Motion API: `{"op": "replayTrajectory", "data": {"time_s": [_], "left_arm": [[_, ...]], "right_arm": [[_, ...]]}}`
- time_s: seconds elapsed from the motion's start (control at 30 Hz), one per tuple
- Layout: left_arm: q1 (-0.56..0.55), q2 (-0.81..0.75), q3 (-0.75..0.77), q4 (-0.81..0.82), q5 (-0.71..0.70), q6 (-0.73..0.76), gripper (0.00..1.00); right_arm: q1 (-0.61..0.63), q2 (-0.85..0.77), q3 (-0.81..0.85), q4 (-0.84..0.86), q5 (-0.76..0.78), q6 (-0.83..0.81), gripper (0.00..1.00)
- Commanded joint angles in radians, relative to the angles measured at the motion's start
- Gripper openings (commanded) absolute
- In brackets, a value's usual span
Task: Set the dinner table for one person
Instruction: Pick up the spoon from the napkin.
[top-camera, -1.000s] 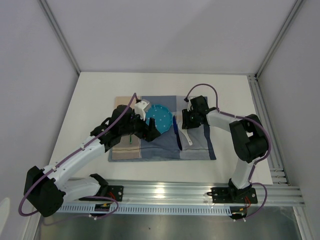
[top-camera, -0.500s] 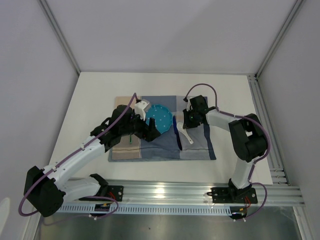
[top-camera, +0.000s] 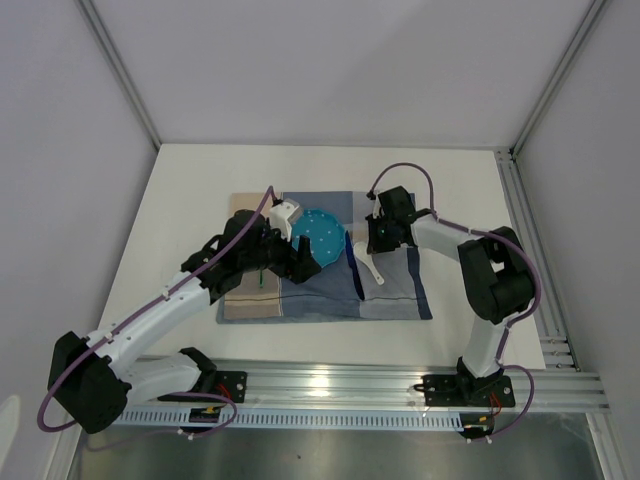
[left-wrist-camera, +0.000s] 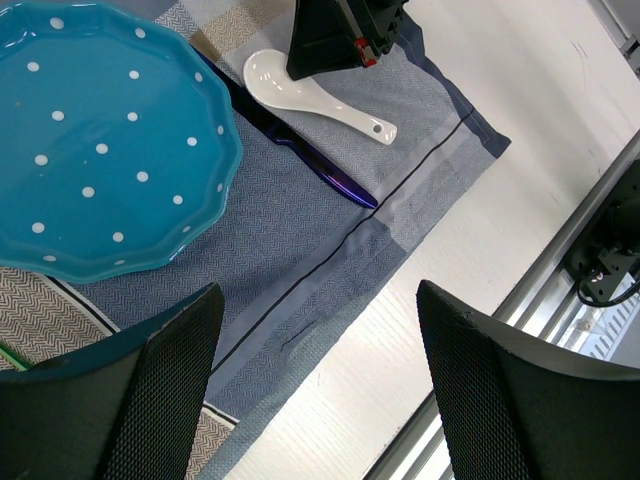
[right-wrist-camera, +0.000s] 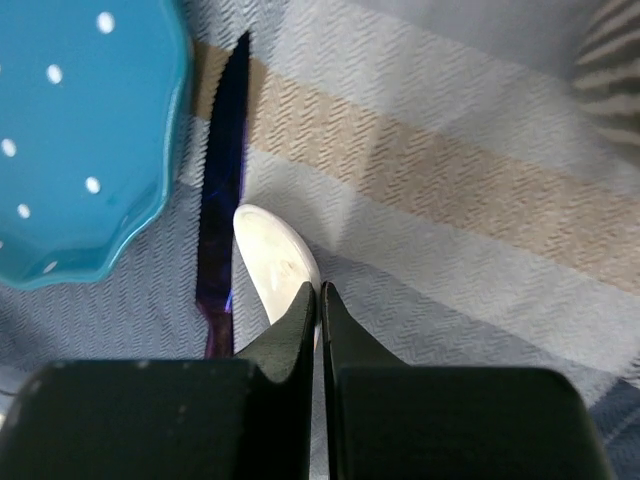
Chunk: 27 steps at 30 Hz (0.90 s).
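Note:
A teal dotted plate (top-camera: 322, 236) (left-wrist-camera: 100, 140) (right-wrist-camera: 70, 130) sits mid-placemat on the white dinner table (top-camera: 190, 190). To its right lie a dark blue knife (top-camera: 354, 268) (left-wrist-camera: 300, 150) (right-wrist-camera: 225, 180) and, beside that, a white spoon (top-camera: 372, 268) (left-wrist-camera: 320, 100) (right-wrist-camera: 268, 262), flat on the cloth. My right gripper (top-camera: 372, 245) (right-wrist-camera: 319, 290) is shut with the edge of the spoon's bowl between its tips. My left gripper (top-camera: 300, 262) (left-wrist-camera: 320, 300) hangs open and empty over the placemat's near part, beside the plate.
The blue-and-beige checked placemat (top-camera: 330, 300) (left-wrist-camera: 330, 240) covers the table's middle. A thin green item (top-camera: 260, 278) lies on it under the left arm. Silver rails (top-camera: 530, 230) edge the right and near sides, and grey walls enclose the table.
The right gripper's jaws have closed on the edge of the spoon's bowl. The spoon stays flat on the cloth. The left arm has not moved.

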Motion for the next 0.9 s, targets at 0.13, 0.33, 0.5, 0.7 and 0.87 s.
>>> {"op": "replayTrajectory", "data": {"time_s": [0.13,0.33,0.5,0.7,0.87], "left_arm": [[-0.008,0.005,0.014,0.019,0.016,0.02,0.82],[-0.008,0.008,0.015,0.02,0.016,0.02,0.82],[-0.008,0.011,0.017,0.023,0.021,0.021,0.82],[-0.008,0.009,0.011,0.025,0.025,0.021,0.82],[-0.008,0.005,0.009,0.026,0.028,0.018,0.82]], "right_arm": [[-0.018,-0.08,0.035,-0.033,0.133,0.056,0.0],[-0.018,-0.158,-0.051,0.048,0.227,0.225,0.0],[-0.01,-0.196,-0.162,0.096,0.28,0.458,0.0],[0.063,-0.278,-0.252,0.145,0.424,0.604,0.0],[0.077,-0.287,-0.271,0.221,0.452,0.569,0.0]]}}
